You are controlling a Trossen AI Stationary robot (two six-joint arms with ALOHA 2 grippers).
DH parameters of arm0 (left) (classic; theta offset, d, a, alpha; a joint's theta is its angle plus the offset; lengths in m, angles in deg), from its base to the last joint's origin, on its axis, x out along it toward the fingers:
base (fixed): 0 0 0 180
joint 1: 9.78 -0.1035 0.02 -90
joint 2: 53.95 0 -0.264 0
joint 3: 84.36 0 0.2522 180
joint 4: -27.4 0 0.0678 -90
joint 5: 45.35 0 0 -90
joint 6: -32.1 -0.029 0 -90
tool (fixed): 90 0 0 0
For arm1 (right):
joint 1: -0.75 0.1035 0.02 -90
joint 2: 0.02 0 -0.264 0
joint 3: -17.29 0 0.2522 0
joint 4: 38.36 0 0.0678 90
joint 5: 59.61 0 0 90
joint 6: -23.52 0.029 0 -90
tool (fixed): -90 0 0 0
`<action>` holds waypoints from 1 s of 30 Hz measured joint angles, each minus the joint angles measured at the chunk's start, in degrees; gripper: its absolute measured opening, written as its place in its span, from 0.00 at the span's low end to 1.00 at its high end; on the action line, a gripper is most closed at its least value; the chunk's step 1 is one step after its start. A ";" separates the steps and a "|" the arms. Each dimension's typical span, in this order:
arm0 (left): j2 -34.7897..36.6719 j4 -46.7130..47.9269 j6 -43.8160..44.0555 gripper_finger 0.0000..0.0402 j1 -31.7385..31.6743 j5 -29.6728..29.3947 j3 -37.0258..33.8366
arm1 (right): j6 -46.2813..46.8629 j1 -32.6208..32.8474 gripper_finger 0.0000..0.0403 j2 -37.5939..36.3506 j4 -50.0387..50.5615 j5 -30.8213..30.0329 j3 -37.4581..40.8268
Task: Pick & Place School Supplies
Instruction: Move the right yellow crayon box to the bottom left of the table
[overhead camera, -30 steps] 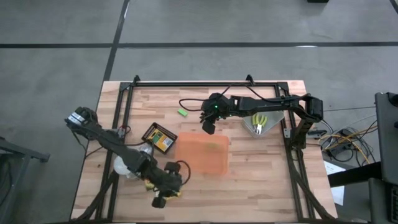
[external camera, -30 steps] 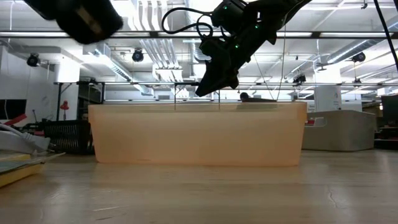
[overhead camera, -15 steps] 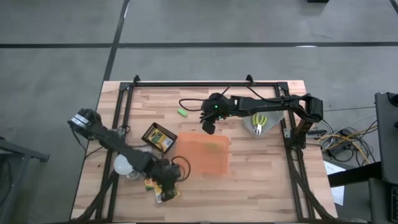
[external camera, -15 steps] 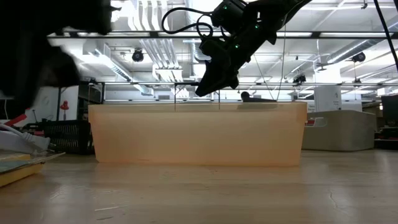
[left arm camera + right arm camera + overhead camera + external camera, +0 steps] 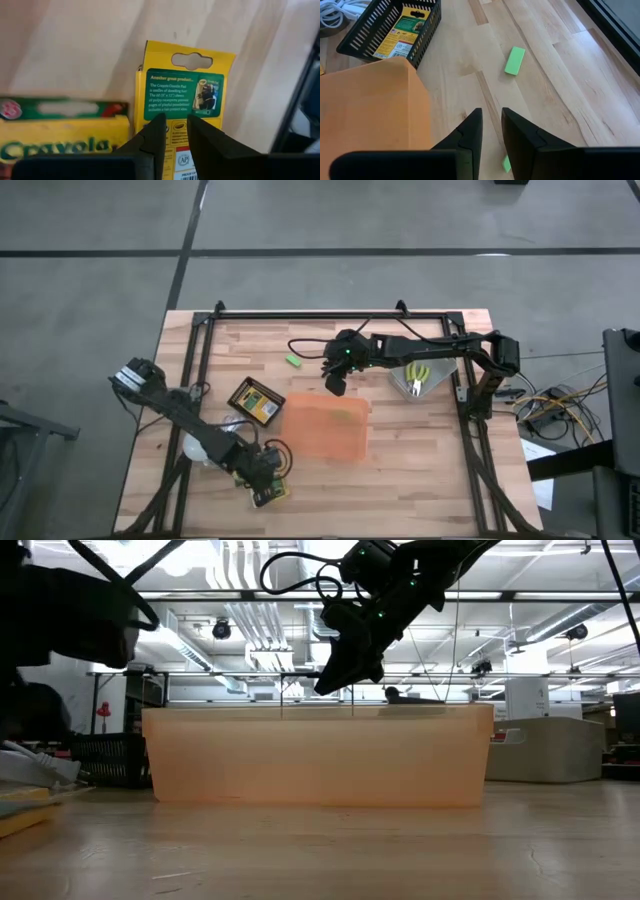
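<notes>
Lower left of the high view, the left gripper (image 5: 262, 485) holds a crayon box (image 5: 182, 95) low over the surface, jaws nearly closed on it; it should set the box down before widening.

Even, diffuse light falls from above on the wooden worktop (image 5: 400, 460) in the high view, with soft, faint shadows under the arms. The low view looks into bright ceiling strip lights (image 5: 240, 565), so the right arm (image 5: 375, 600) reads as a near silhouette and the orange tray (image 5: 320, 755) glows translucent. A dark, out-of-focus mass fills that view's near left. In the left wrist view the crayon box (image 5: 182, 95) print is fairly sharp, while the dark fingers (image 5: 150, 142) and the second box (image 5: 60, 135) blur.
</notes>
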 joint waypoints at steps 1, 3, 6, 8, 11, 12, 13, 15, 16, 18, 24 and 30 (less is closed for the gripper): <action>0.06 -0.19 0.32 0.21 0.29 0.88 -0.23 | -0.02 0.00 0.18 0.00 0.02 0.00 0.00; 0.12 0.06 1.19 0.21 1.12 2.64 -0.33 | 0.00 0.00 0.19 0.00 0.02 0.00 0.00; 0.13 1.30 3.09 0.21 2.46 3.70 -0.31 | 0.00 0.00 0.20 0.00 0.02 0.00 0.00; 0.19 3.08 5.08 0.21 3.29 4.56 -0.28 | 0.00 0.00 0.20 0.00 0.04 0.00 0.00; 0.53 7.14 7.56 0.21 4.30 7.80 -0.35 | 0.00 -0.01 0.21 0.00 0.03 -0.01 0.00; 0.74 8.16 8.03 0.21 4.48 8.73 -0.35 | 0.00 0.00 0.21 0.00 0.04 0.00 0.00; 1.00 9.01 8.51 0.21 4.66 9.41 -0.35 | 0.00 0.00 0.21 0.00 0.02 0.00 0.00; 1.38 10.61 9.60 0.21 4.75 10.54 -0.38 | 0.00 -0.01 0.20 0.00 0.03 0.00 0.00; 1.60 11.28 10.08 0.21 4.75 11.27 -0.42 | 0.00 0.00 0.20 0.00 0.02 0.00 0.00; 2.07 12.08 10.94 0.21 4.75 12.01 -0.46 | 0.00 0.00 0.19 0.00 0.06 0.00 0.00; 4.58 13.01 11.97 0.21 4.53 10.69 -0.38 | 0.00 0.00 0.17 0.00 0.02 0.00 0.00; 6.79 14.98 -5.34 0.21 4.25 4.51 4.80 | 0.00 -0.02 0.19 0.00 0.00 0.00 0.00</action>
